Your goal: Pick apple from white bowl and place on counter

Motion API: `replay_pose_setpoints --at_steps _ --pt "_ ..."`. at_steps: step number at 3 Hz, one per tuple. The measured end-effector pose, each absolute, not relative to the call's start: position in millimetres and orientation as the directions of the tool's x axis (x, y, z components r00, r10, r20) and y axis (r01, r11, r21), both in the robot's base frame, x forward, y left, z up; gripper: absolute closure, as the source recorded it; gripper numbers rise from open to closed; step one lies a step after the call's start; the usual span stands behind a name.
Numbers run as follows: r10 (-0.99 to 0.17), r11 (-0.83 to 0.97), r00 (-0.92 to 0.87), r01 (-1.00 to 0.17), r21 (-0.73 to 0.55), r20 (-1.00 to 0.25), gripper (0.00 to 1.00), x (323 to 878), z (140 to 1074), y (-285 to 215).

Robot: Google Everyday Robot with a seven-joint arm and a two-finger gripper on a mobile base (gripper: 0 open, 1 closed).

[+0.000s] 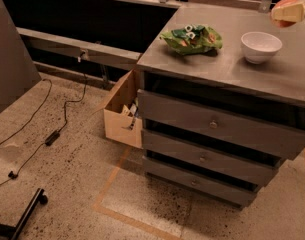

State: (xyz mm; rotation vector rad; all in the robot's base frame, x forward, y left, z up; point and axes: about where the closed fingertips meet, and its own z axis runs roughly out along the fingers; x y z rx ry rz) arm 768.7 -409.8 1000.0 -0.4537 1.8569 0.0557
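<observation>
The white bowl (pixel 261 46) stands on the grey counter (pixel 227 69) near its right side and looks empty. My gripper (pixel 288 13) is at the top right edge of the view, above and to the right of the bowl. Its pale fingers (pixel 287 14) are shut on the reddish-orange apple (pixel 286 4), which is held in the air well clear of the bowl's rim. Most of the arm is out of view.
A green snack bag (pixel 192 38) lies on the counter left of the bowl. Below are three grey drawers (pixel 212 126) with round knobs. A tan cardboard box (pixel 123 111) sits on the floor by the cabinet's left side. Cables (pixel 52 134) run across the speckled floor.
</observation>
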Motion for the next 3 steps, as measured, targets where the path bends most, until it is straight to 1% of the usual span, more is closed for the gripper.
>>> replay_pose_setpoints --at_steps 1,2,3 --pt "-0.255 0.949 -0.303 -0.263 -0.177 -0.918 1.00 744 1003 -441" --pt "-0.232 0.961 -0.359 -0.231 -0.154 -0.904 1.00 718 993 -456" --pt "-0.207 0.967 -0.420 -0.227 -0.119 -0.884 1.00 696 965 -455"
